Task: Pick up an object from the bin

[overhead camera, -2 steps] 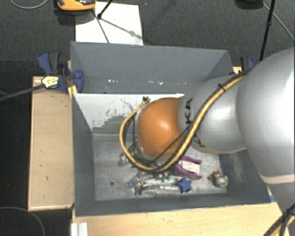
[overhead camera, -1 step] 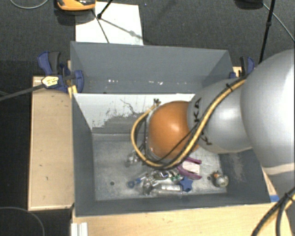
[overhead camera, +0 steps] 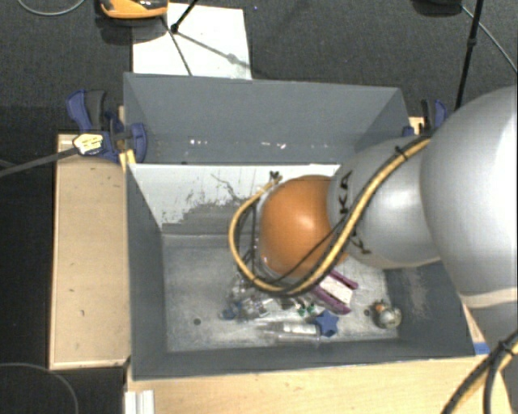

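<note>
The robot's orange domed wrist cover (overhead camera: 295,222) sits low over a heap of small loose pieces (overhead camera: 283,317) by the grey metal bin's (overhead camera: 194,267) front wall, probably lined up for 1 pick. I cannot tell whether the gripper is clenched or released.

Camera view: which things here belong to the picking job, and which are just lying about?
Job:
grey bin
heap of small things on its floor
blue piece and magenta strip at the heap's right edge
orange wrist cover, low over the heap

Lying about:
small round thing, apart at the bin's right
white sheet and orange thing, outside the bin
</note>
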Robot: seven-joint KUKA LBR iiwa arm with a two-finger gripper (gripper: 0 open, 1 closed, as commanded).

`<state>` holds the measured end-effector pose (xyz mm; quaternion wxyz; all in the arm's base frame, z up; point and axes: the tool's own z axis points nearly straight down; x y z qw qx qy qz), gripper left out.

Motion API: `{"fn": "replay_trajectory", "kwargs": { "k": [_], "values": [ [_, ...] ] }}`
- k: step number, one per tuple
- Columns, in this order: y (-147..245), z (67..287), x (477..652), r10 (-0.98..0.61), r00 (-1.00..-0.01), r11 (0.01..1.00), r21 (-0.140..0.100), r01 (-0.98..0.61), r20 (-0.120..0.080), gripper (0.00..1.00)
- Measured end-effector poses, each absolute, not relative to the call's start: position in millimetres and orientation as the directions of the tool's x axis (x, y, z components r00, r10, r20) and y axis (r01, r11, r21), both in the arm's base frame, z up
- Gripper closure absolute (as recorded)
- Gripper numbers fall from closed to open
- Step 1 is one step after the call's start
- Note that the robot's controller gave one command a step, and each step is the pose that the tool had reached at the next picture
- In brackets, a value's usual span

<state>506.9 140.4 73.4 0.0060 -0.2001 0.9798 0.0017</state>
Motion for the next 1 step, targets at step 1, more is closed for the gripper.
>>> {"fn": "replay_trajectory", "kwargs": {
  "k": [1],
  "values": [
    [157.2, 215.8, 501.1, -0.323, -0.946, 0.946, 0.0, -0.323, -0.01, 1.0]
  ]
}}
